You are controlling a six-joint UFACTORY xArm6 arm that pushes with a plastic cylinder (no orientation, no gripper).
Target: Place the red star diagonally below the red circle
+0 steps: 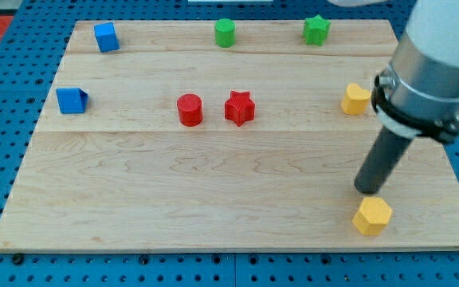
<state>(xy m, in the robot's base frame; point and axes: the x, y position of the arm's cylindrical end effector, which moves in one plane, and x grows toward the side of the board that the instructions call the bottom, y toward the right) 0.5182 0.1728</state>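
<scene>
My tip [367,191] rests on the wooden worktop [213,199] near the view's lower right, just above the yellow hexagon block [371,216] and close to touching it, though I cannot tell whether it does. There is no hand on this arm, only the dark rod, so nothing is grasped or held. The red star [239,108] sits near the middle of the worktop, just to the view's right of the red circle [189,110], level with it and a small gap apart; both are well apart from my tip. A second yellow block [355,100] lies at the right, just to the view's left of the arm. Along the top edge stand a blue cube [106,37], a green cylinder [225,33] and a green star [316,29]. Another blue block [71,100] sits at the left.
</scene>
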